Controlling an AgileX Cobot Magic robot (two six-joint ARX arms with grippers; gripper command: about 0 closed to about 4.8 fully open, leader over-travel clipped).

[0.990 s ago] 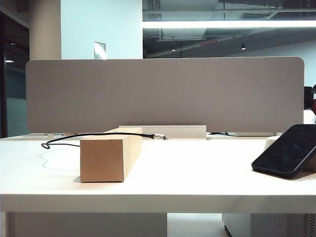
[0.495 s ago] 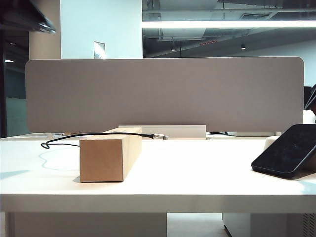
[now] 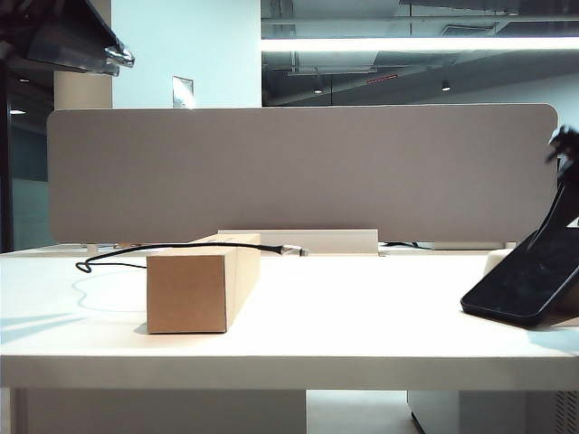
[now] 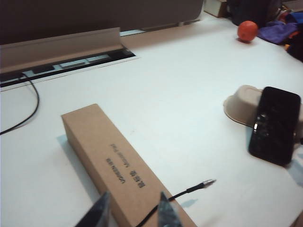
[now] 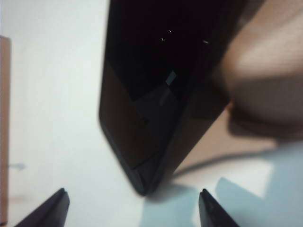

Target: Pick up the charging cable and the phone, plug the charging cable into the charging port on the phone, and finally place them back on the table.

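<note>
at far right of the exterior view the phone (image 3: 529, 280) leans on its stand (image 4: 242, 104); my right gripper (image 5: 132, 205) hangs over it, spread, empty. left gripper (image 4: 132, 213) released above the box (image 3: 204, 282) carrying the charging cable (image 3: 172, 249). step: approach. next: straddle phone edges, pinch cord near the plug (image 4: 208, 181).

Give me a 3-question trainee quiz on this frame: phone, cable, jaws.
1. True or false: the phone lies flat on the table.
2. What does the charging cable drape over? A) cardboard box B) orange ball C) phone
3. Name the state of the right gripper and left gripper.

Key:
1. False; it leans tilted on the off-white stand.
2. A
3. Both have open jaws, holding nothing; right hovers by the phone, left over the box.
</note>
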